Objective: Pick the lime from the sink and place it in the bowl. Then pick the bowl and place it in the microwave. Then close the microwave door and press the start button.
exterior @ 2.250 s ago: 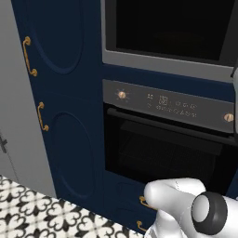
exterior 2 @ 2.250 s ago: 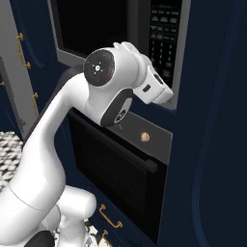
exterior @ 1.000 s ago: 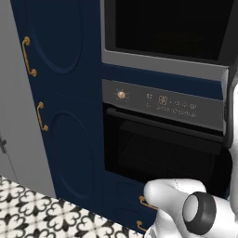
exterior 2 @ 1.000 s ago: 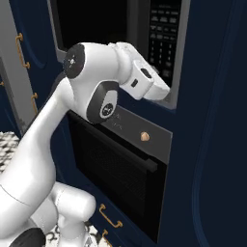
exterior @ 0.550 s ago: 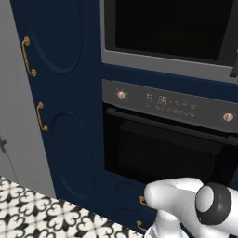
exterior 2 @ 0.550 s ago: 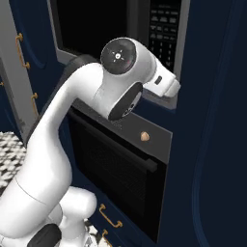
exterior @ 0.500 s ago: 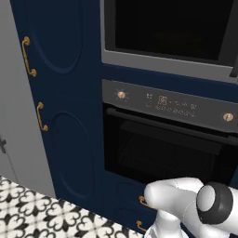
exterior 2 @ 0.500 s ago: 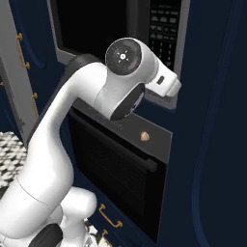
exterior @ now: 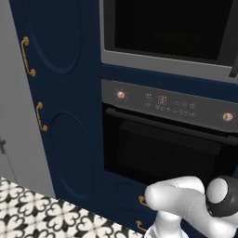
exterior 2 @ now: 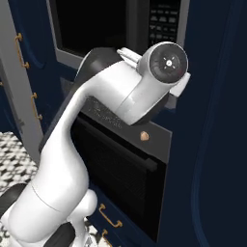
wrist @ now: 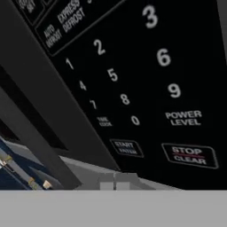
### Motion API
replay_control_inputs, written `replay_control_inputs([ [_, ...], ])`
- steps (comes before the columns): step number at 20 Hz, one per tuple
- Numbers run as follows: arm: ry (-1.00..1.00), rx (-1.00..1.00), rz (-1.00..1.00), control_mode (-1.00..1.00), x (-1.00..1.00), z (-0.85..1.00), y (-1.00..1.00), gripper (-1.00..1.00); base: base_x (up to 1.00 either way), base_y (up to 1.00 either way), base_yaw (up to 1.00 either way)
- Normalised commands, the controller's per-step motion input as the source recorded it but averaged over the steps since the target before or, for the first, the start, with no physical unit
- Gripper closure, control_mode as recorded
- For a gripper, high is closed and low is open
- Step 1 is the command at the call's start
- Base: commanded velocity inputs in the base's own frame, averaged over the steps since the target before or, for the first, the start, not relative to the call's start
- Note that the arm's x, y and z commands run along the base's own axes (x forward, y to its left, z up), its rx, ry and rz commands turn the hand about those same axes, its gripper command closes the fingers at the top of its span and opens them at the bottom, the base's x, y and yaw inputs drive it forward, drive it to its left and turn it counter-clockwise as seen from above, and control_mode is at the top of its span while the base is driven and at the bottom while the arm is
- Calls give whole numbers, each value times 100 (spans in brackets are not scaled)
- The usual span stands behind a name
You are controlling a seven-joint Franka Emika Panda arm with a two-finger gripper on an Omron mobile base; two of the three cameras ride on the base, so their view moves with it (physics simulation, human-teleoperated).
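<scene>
The microwave (exterior: 167, 28), silver-framed with its dark door (exterior: 162, 21) shut, sits built into navy cabinets above a black oven (exterior: 167, 153). Its keypad (wrist: 133, 80) fills the hand view, the start button (wrist: 126, 147) just above the tool (wrist: 116, 181), whose fingertips are pressed together. Patterned floor tiles (exterior: 42, 216) lie below.

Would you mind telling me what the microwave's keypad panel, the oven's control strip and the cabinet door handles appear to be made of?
The microwave's keypad panel looks like smooth black glass or glossy plastic, flat with printed white numerals. The oven's control strip seems to be brushed grey metal, going by its even matte sheen, with small copper-coloured knobs. The cabinet door handles look like polished brass: golden, with bright highlights.
</scene>
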Motion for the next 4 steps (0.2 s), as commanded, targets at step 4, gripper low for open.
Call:
replay_control_inputs([
  [4,-1,3,13,-100,74,27,9,100,0,0,0],
])
